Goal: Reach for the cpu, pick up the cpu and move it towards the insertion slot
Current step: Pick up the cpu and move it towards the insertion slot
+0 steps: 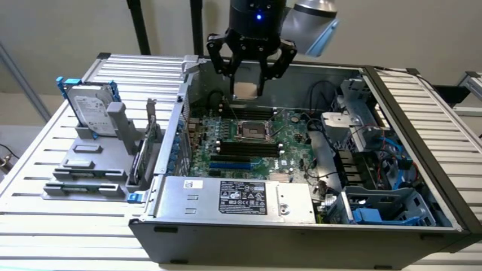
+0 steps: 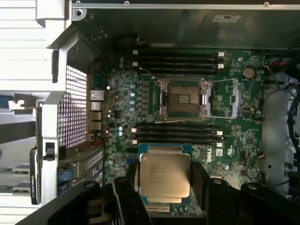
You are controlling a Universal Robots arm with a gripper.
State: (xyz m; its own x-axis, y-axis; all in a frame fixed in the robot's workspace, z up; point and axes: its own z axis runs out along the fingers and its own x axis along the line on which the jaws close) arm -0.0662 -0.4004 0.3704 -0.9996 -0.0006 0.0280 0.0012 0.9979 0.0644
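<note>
My gripper hangs above the open computer case, shut on the cpu, whose tan top face shows between the black fingers in the exterior view. In the wrist view the cpu shows its silvery top face with printed text, held between the two black fingers. The insertion slot, a square socket with a metal frame around a dark centre, sits on the green motherboard below the held chip. The chip hovers over the far part of the board, well above the socket.
Long black memory slots flank the socket. A silver hard drive with blue rails stands upright in a grey holder at the exterior view's left. A power supply fills the case's near side, and cables and blue drive bays crowd its right.
</note>
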